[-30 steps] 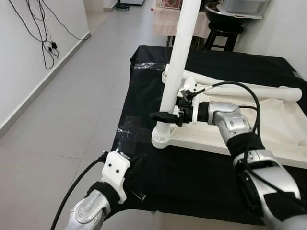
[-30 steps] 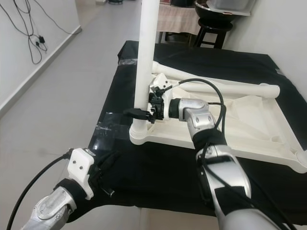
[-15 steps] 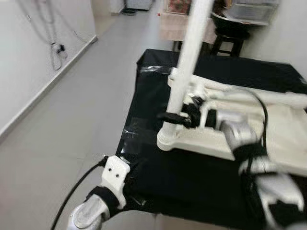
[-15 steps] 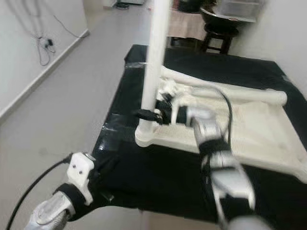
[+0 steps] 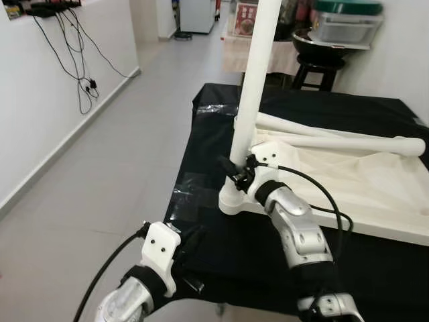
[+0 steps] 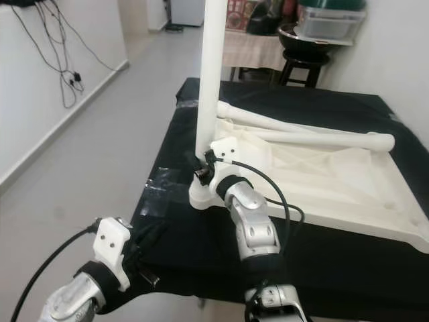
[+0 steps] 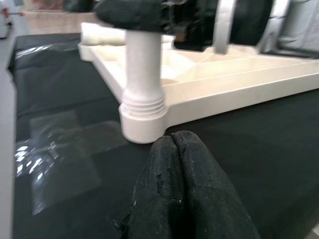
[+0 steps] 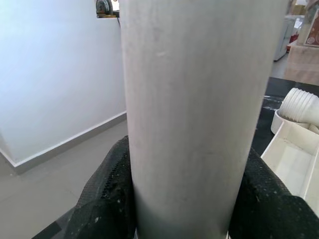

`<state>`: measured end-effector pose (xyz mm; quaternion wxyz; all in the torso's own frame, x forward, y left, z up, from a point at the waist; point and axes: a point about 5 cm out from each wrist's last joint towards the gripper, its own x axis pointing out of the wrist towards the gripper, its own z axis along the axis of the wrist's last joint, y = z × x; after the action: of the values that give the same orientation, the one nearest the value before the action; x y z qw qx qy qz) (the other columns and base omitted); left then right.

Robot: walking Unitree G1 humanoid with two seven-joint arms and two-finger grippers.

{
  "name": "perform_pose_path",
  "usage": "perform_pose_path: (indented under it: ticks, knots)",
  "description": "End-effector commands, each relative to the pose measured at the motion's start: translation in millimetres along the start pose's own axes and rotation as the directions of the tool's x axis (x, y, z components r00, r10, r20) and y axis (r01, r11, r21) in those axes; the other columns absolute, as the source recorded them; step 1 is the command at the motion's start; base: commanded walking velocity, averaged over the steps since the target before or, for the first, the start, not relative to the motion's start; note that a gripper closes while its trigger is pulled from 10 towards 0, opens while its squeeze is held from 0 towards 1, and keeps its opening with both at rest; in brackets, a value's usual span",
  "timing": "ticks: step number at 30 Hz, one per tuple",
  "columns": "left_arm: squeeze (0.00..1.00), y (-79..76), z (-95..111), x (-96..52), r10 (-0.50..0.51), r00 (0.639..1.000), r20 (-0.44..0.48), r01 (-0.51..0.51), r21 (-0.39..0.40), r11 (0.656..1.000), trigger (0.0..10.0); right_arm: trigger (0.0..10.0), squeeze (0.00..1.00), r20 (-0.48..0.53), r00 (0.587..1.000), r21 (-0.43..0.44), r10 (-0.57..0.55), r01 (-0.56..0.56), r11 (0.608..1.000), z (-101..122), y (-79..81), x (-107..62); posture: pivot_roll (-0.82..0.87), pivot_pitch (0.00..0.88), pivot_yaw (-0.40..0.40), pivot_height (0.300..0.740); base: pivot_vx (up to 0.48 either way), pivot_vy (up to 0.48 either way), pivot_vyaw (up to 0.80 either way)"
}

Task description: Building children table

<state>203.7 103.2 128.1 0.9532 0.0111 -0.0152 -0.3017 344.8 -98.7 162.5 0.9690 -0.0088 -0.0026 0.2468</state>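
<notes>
Tabletop (image 5: 375, 194), white plastic, lies upside down on a black cloth (image 5: 221, 127) covering a low stand, sitting toward 3 o'clock of the cloth. One leg (image 5: 253, 80) stands upright in the corner socket (image 5: 231, 200) nearest the robot's left, tilted a touch toward 1 o'clock. Right gripper (image 5: 236, 176) is clamped on that leg low down, just above the socket; the wrist view has both black fingers (image 8: 107, 199) pressed on either side of the tube. Two more legs (image 5: 342, 142) lie loose across the tabletop's far side, around 1 o'clock. Left gripper (image 7: 175, 154) hovers at 7 o'clock by the cloth's near edge, fingers pressed together with nothing between them, tips pointing at the socket but apart from it. A stool (image 5: 315, 50) stands beyond at 12 o'clock, and cables (image 5: 74, 60) hang on the wall at 10.
</notes>
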Motion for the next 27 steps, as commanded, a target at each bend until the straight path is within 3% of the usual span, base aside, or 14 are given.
perform_pose_path:
  ticks: [1, 2, 3, 5, 6, 12, 13, 14, 19, 23, 24, 25, 26, 27]
  knots:
    - [0.00, 0.6, -3.2, -0.2, 0.007, 1.000, -0.015, -0.007, -0.006, 1.000, 10.0, 0.0, 0.00, -0.140, 0.988, 0.003, -0.058, 0.059, 0.998, -27.2, -8.4, -5.6, 0.05, 0.064, -0.073, 0.740, 0.000, 0.000, 0.00]
    - [0.00, 0.5, -3.2, 0.1, 0.007, 1.000, -0.015, -0.007, -0.006, 1.000, 10.0, 6.8, 0.00, -0.142, 0.987, 0.004, -0.076, 0.077, 0.997, -23.9, -7.9, -5.3, 0.05, 0.063, -0.072, 0.740, 0.000, 0.000, 0.00]
    - [0.00, 0.3, -3.4, 0.3, 0.005, 1.000, -0.016, -0.005, -0.006, 1.000, 10.0, 10.0, 0.00, -0.142, 0.987, 0.012, -0.074, 0.076, 0.997, -21.2, -7.3, -3.8, 0.05, 0.062, -0.071, 0.740, 0.000, 0.000, 0.00]
    - [0.00, 0.1, -3.4, 0.4, 0.003, 1.000, -0.017, -0.003, -0.006, 1.000, 10.0, 10.0, 0.00, -0.145, 0.986, 0.017, -0.086, 0.089, 0.996, -18.8, -5.0, -4.0, 0.05, 0.062, -0.071, 0.740, 0.000, 0.000, 0.00]
    - [0.00, -0.7, -3.6, 1.1, -0.004, 1.000, -0.017, 0.004, -0.009, 1.000, 10.0, 10.0, 1.00, -0.117, 0.993, 0.038, 0.017, -0.012, 0.999, -11.7, -1.1, 2.1, 0.05, 0.055, -0.071, 0.740, 0.000, 0.000, 0.00]
    - [0.00, -2.8, -3.6, 2.2, -0.013, 1.000, -0.017, 0.012, -0.012, 1.000, 10.0, 10.0, 1.00, -0.055, 0.935, -0.022, 0.351, -0.352, 0.936, 7.7, 0.9, 13.9, 0.07, 0.052, -0.078, 0.740, 0.000, 0.000, 0.00]
    - [0.00, -3.1, -3.5, 2.3, -0.011, 1.000, -0.016, 0.011, -0.012, 1.000, 10.0, 10.0, 0.58, -0.064, 0.906, -0.045, 0.419, -0.422, 0.905, 10.5, -2.0, 14.5, 0.07, 0.052, -0.079, 0.740, 0.000, 0.000, 0.00]
    - [0.00, -3.4, -3.5, 2.3, -0.010, 1.000, -0.016, 0.009, -0.010, 1.000, 10.0, 10.0, 0.00, -0.082, 0.873, -0.055, 0.480, -0.485, 0.873, 11.7, -4.9, 14.6, 0.08, 0.049, -0.086, 0.740, 0.000, 0.000, 0.00]
    - [0.00, -3.6, -3.6, 1.6, 0.002, 1.000, -0.016, -0.002, -0.004, 1.000, 10.0, 10.0, 0.00, -0.146, 0.784, -0.060, 0.603, -0.615, 0.786, 14.3, -15.4, 14.3, 0.10, 0.048, -0.096, 0.740, 0.000, 0.000, 0.00]
    - [0.00, -3.5, -3.8, 0.8, 0.006, 1.000, -0.018, -0.006, -0.003, 1.000, 10.0, 10.0, 0.00, -0.156, 0.770, -0.015, 0.618, -0.628, 0.778, 18.2, -22.6, 17.0, 0.11, 0.049, -0.099, 0.740, 0.000, 0.000, 0.00]
    - [0.00, -3.7, -3.9, 0.3, 0.007, 1.000, -0.019, -0.007, -0.002, 1.000, 10.0, 4.0, 0.00, -0.155, 0.770, -0.001, 0.619, -0.627, 0.779, 20.2, -26.2, 18.6, 0.12, 0.049, -0.101, 0.740, 0.000, 0.000, 0.00]
    - [0.00, -3.7, -3.9, 0.3, 0.007, 1.000, -0.019, -0.007, -0.002, 1.000, 10.0, 4.0, 0.00, -0.155, 0.770, -0.001, 0.619, -0.627, 0.779, 20.2, -26.2, 18.6, 0.12, 0.049, -0.101, 0.740, 0.000, 0.000, 0.00]
    - [0.00, -3.9, -4.1, -0.2, 0.008, 1.000, -0.020, -0.008, -0.001, 1.000, 10.0, 0.0, 0.00, -0.149, 0.772, 0.015, 0.618, -0.623, 0.782, 22.2, -29.4, 19.7, 0.12, 0.050, -0.100, 0.740, 0.000, 0.000, 0.00]
    - [0.00, -4.3, -4.2, -0.5, 0.008, 1.000, -0.021, -0.008, 0.000, 1.000, 10.0, 0.0, 0.00, -0.136, 0.778, 0.033, 0.613, -0.615, 0.788, 24.2, -33.5, 19.7, 0.12, 0.050, -0.100, 0.740, 0.000, 0.000, 0.00]
